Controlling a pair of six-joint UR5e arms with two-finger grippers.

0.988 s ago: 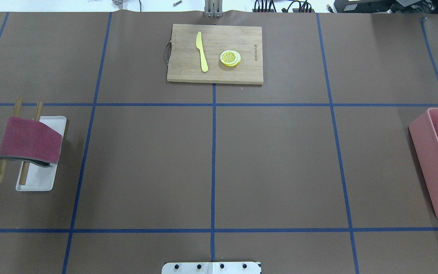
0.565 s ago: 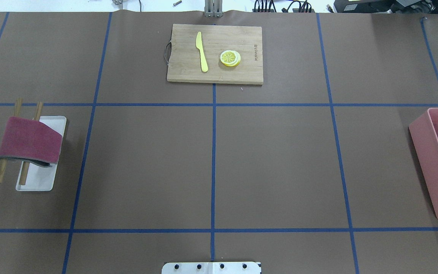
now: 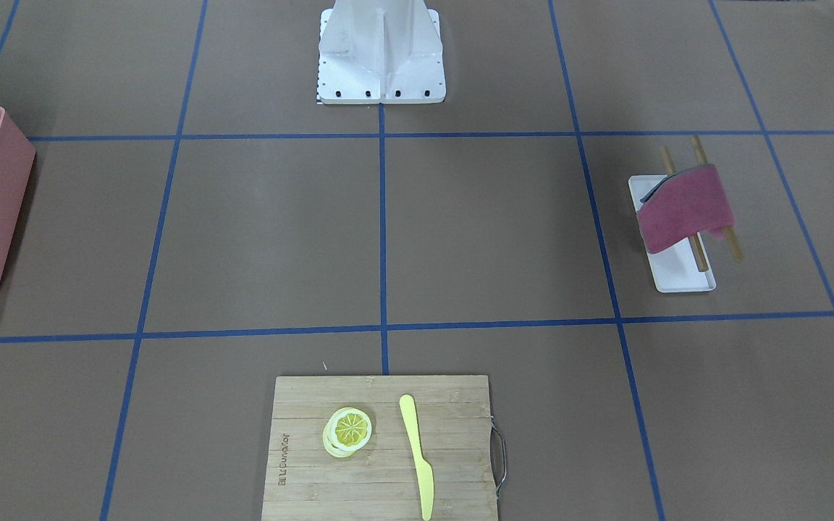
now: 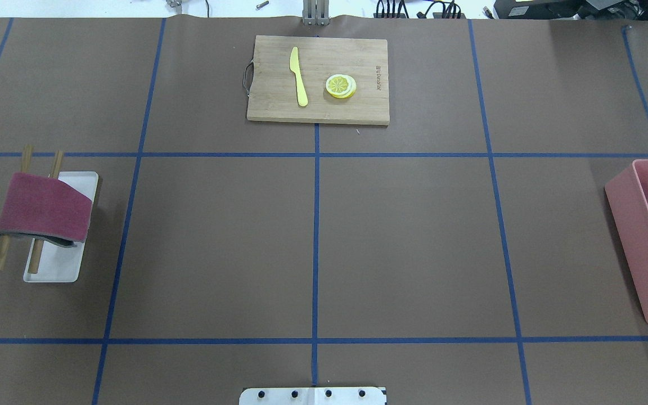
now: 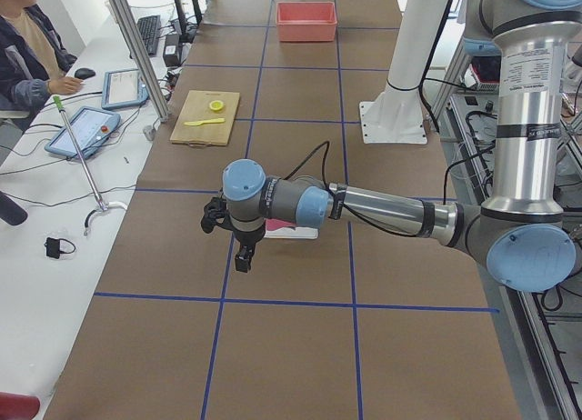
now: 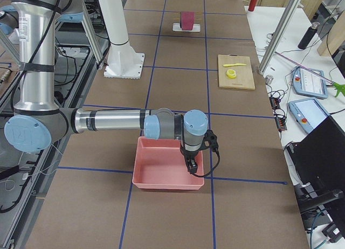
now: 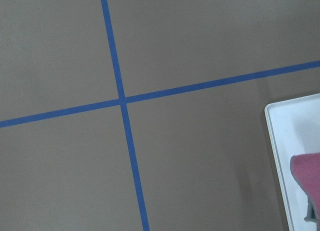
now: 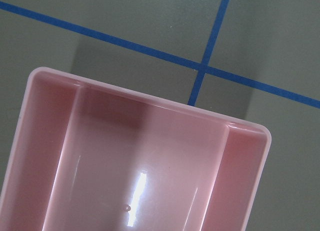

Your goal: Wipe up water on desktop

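Desktop look: desktop is a big flat matte brown sheet, cut into rectangles by thin blue tape lines; surface even in tone, slightly rippled at the far edge.
Desktop place: fills the whole work area, under every obj and both arms.
Materials/shapes: light bamboo cutting board w/ metal handle at far centre, carrying a yellow plastic knife and lemon slices. Dark red fuzzy cloth w/ grey edge draped over two wooden rods, partly over a small white rect tray on robot's left. Glossy pink plastic bin, rounded corners, on robot's right.
L claw: left gripper points down above desktop, apart from it, just beside the tray; seen in side view only, so can't tell if fingers are apart or together.
R claw: right gripper hangs over the bin's edge, desktop below and around; side view only, finger state can't be told.
L wrist cam: tape crossing, tray corner, bit of cloth.
R wrist cam: bin interior, tape crossing beyond.
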